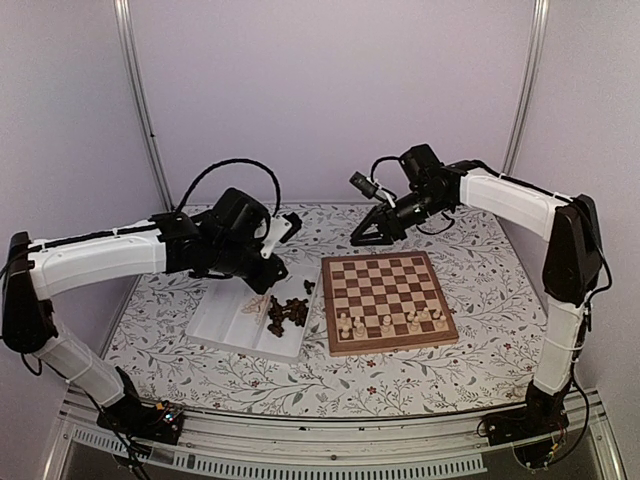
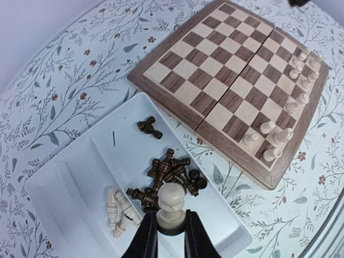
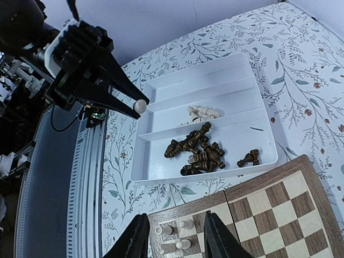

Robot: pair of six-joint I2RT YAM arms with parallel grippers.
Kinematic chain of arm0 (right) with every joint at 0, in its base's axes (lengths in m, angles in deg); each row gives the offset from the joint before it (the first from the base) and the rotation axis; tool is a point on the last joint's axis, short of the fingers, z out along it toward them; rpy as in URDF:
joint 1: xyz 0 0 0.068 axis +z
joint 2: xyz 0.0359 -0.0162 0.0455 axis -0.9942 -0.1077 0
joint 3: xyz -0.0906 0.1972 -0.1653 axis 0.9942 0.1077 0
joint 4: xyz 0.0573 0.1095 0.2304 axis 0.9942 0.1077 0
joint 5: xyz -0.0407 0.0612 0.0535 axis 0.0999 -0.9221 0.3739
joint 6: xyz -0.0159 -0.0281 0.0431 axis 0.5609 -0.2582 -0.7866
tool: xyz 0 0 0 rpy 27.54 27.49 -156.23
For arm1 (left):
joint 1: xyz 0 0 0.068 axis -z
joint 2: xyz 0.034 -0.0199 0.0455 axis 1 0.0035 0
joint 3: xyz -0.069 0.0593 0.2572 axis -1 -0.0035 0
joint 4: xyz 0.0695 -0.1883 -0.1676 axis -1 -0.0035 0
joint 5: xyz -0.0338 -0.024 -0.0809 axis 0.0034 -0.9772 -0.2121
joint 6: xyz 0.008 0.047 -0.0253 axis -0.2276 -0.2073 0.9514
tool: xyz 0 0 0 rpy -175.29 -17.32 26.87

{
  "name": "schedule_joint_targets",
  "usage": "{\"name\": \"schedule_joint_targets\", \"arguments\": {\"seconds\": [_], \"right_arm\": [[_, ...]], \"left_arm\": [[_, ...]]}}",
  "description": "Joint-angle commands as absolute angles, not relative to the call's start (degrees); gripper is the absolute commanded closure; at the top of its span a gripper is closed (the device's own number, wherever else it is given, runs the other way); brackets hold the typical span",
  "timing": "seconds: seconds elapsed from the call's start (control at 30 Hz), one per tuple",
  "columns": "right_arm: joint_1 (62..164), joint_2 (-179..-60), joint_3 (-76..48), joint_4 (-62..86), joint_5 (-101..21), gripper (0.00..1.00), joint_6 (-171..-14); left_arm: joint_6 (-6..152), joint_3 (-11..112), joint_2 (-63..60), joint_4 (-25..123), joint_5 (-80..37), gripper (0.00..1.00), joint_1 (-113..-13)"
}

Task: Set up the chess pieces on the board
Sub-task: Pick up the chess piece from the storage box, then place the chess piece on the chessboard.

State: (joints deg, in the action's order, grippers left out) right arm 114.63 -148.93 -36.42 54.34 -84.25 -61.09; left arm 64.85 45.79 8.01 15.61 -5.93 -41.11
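Your left hand [image 2: 171,221] is pinching a pale cream, round-headed chess piece [image 2: 172,200] by its base. It holds the piece upright, lifted above the white plastic divided tray [image 2: 70,188] at the lower centre of the left wrist view.

Below it in the tray lie a heap of dark brown carved pieces [image 2: 169,172] and a few loose cream ones [image 2: 115,210].

The square wooden checkered board [image 1: 385,275] sits on the floral-patterned desk [image 1: 480,250], just right of the tray. Several cream pieces [image 1: 385,322] stand along its lower edge in the top view.

Your right hand [image 1: 365,238] hovers near the board's upper left corner, fingers spread and empty.

This looks like the carry step, from tray to board. Next, swing the left hand rightward to meet the right hand. Close the right hand on the piece in the air, then release it from the left.
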Motion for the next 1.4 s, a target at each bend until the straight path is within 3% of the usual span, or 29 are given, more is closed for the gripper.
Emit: {"name": "schedule_joint_targets", "arguments": {"seconds": [0.0,0.43,0.9,1.27,1.37], "right_arm": [[115.87,-155.65,-40.34,57.95,-94.37,0.62,-66.25],[121.41,-160.04,-41.89,57.09,-98.4,0.59,-69.22],[122.55,-161.65,-42.77,56.45,-96.7,0.63,-70.69],[122.52,-161.23,-41.75,56.23,-94.7,0.88,-70.66],[122.55,-160.41,-41.54,56.17,-92.23,0.91,-70.12]], "left_arm": [[61.28,43.93,9.7,26.39,-9.9,0.92,-38.52],[59.27,47.84,16.05,29.1,-14.71,0.91,-35.79],[59.25,49.58,16.91,28.83,-15.01,0.91,-34.53],[59.59,49.96,17.4,28.15,-9.69,0.91,-34.43],[60.13,49.9,17.75,27.71,-6.88,0.8,-34.43]]}}
